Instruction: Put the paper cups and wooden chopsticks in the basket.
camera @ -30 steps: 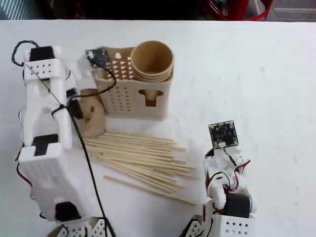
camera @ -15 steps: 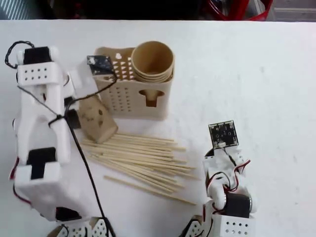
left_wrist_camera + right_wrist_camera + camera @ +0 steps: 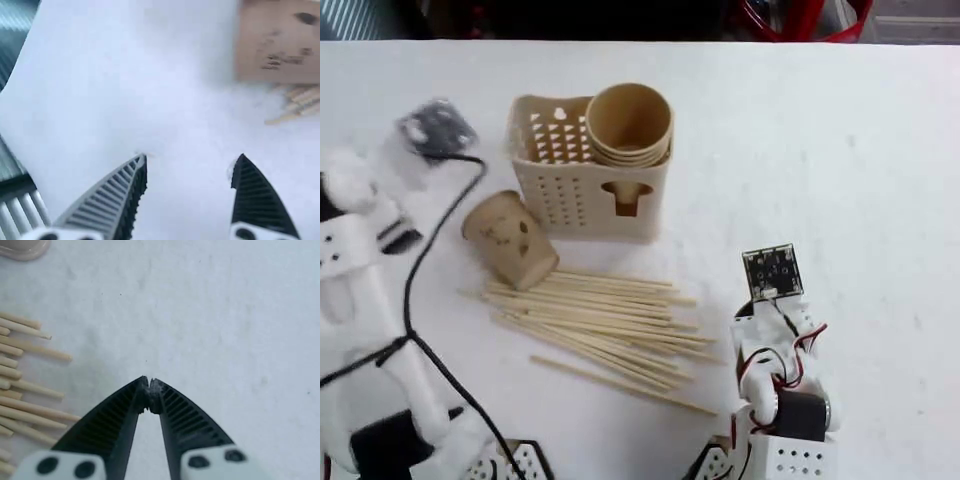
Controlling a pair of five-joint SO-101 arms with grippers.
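A perforated beige basket (image 3: 585,190) stands at the back of the table with a stack of paper cups (image 3: 627,122) in its right end. Another paper cup (image 3: 510,240) (image 3: 277,40) lies on its side against the basket's front left corner. A pile of wooden chopsticks (image 3: 600,320) (image 3: 20,385) lies in front of the basket. My left gripper (image 3: 192,165) hangs open over bare table, apart from the fallen cup. The left arm (image 3: 360,300) is at the table's left edge. My right gripper (image 3: 149,385) is shut and empty, just right of the chopstick tips.
The right arm (image 3: 775,370) sits at the front right. White tabletop stretches wide to the right of the basket and behind it. A black cable (image 3: 430,260) trails from the left arm near the fallen cup.
The left arm swung away from the basket toward the left edge, leaving the paper cup on its side by the basket. The right arm has not moved.
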